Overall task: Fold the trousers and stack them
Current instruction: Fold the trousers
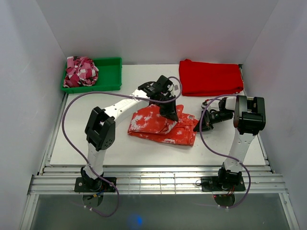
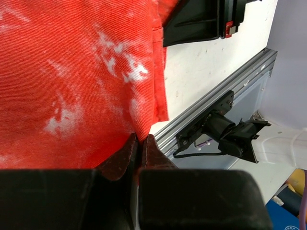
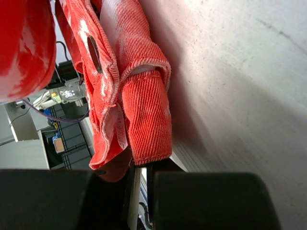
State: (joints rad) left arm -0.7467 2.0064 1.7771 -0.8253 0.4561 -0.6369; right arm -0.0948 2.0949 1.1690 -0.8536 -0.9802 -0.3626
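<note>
Closest in, the left gripper (image 2: 139,147) has its two fingers drawn almost together. A fold of the trousers (image 1: 160,125) runs down into the narrow slit between them, so it is pinching cloth rather than closing on nothing. The right gripper (image 3: 139,167) stands much the same, jaws nearly closed on a ribbed hem at the waistband end, where a buttonhole shows.

From above, the trousers lie in a rumpled, part-folded heap at the middle of the table (image 1: 96,148). The left gripper sits on their far right part and the right gripper at their right edge. They are well apart from the plain red folded cloth (image 1: 211,76) at the far right and from the green bin (image 1: 108,72) at the far left, which holds a pink-and-white bundle (image 1: 80,71).

The cloth looks soft, light and limp. It will likely sag and drag wherever it is not held, and loose layers may slide over one another. Its ribbed weave should give the pads some bite. The thick seams, at hem and waistband, seem the surest places to grip, since a single thin layer could slip free.
</note>
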